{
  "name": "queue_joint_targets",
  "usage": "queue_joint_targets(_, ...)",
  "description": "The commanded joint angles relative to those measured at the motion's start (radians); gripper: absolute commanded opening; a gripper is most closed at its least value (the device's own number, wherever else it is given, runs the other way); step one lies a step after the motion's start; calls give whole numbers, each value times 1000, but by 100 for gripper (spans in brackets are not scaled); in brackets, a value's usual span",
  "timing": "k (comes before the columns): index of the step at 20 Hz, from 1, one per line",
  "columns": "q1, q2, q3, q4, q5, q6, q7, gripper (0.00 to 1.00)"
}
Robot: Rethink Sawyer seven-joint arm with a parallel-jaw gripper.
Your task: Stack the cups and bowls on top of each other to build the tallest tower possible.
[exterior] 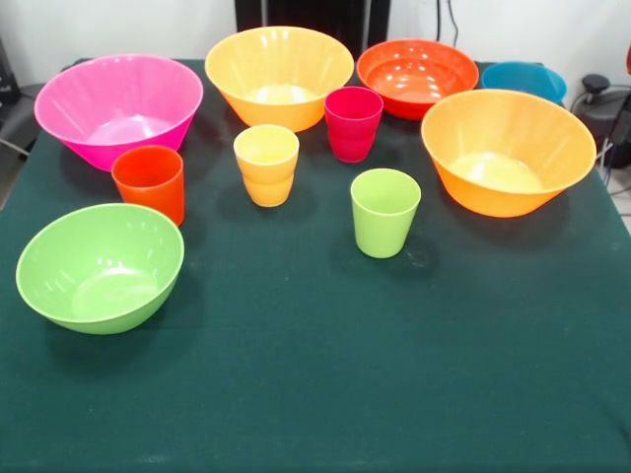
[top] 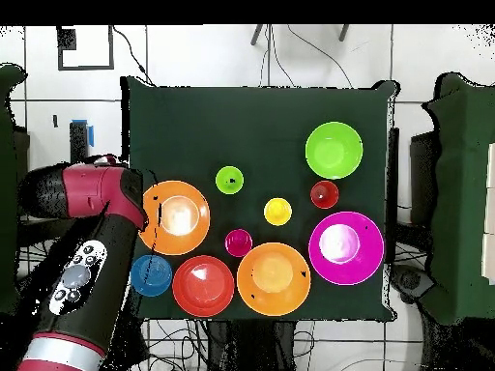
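All cups and bowls stand apart and upright on the dark green table (exterior: 345, 374); no tower stands. Along the far side are the pink bowl (exterior: 118, 108), an orange bowl (exterior: 279, 74), the red-orange bowl (exterior: 417, 74) and the small blue bowl (exterior: 525, 79). The second orange bowl (exterior: 508, 148) is at the right and the lime green bowl (exterior: 99, 266) at the near left. Between them stand the red-orange cup (exterior: 150, 182), yellow-orange cup (exterior: 266, 163), magenta cup (exterior: 353, 123) and lime green cup (exterior: 385, 212). The gripper shows in neither view.
In the overhead view the red and black arm (top: 82, 261) is drawn back at the table's left edge, partly over the orange bowl (top: 177, 217) and the blue bowl (top: 152, 275). Cables and grey equipment lie round the table.
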Motion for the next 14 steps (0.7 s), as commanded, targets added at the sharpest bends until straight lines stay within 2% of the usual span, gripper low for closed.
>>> queue_joint_targets(1,-23,25,95,53,-5,15,117,100)
queue_joint_targets(2,-61,4,132,52,-63,37,-42,100)
queue_joint_targets(3,-107,-22,193,76,-80,32,-152,100)
queue_joint_targets(4,-143,-31,230,61,-131,59,-289,100)
queue_joint_targets(7,-213,-51,304,24,-251,106,-532,100)
queue_joint_targets(8,-238,-59,330,10,-312,108,-636,100)
queue_joint_targets(10,-270,-74,367,-13,-410,120,-760,100)
queue_joint_targets(11,-284,-76,391,-21,-439,137,-797,100)
queue_joint_targets(12,-290,-85,404,-4,-459,115,-791,100)
queue_joint_targets(14,-323,-92,459,-2,-512,92,-866,100)
